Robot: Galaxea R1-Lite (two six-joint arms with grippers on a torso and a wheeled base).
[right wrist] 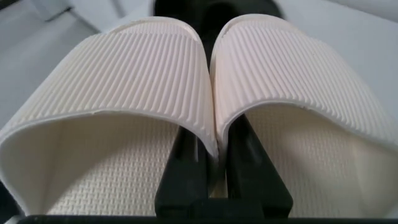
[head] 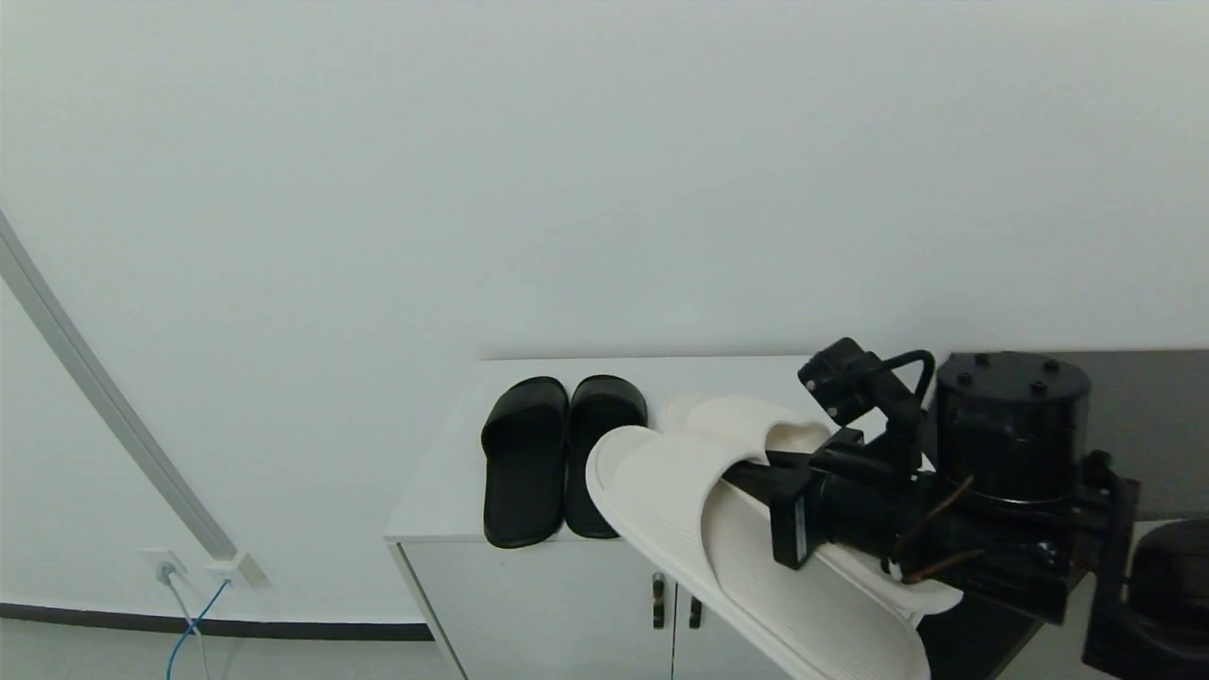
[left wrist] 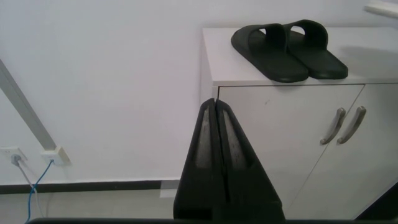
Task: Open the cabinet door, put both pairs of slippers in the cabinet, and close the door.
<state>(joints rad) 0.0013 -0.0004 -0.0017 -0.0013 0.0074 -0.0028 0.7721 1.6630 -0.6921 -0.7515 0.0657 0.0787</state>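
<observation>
1. jaws of the right gripper (right wrist: pixel 215 152) are pinching the white slippers (head: pixel 661 491): one finger sits inside each slipper, with the two adjoining side walls clamped between them.
2. jaws of the left gripper (left wrist: pixel 215 146) are pressed together with nothing between them. this gripper points toward the left front corner of the cabinet (head: pixel 529 604).
3. cabinet: both doors are shut, and the two handles (left wrist: pixel 333 126) sit side by side at the centre seam. its inside cannot be seen.
4. white slippers: held in the air, side by side and touching. in the head view they cover the right part of the cabinet. the long axis runs diagonally, with toes away from the robot and toward its left, and heels back toward the right arm.
5. black slippers (head: pixel 524 472): resting on the cabinet top, left of the white pair, side by side and touching. the long axis runs front to back, with toes toward the wall (head: pixel 604 189) and heels at the front edge.
</observation>
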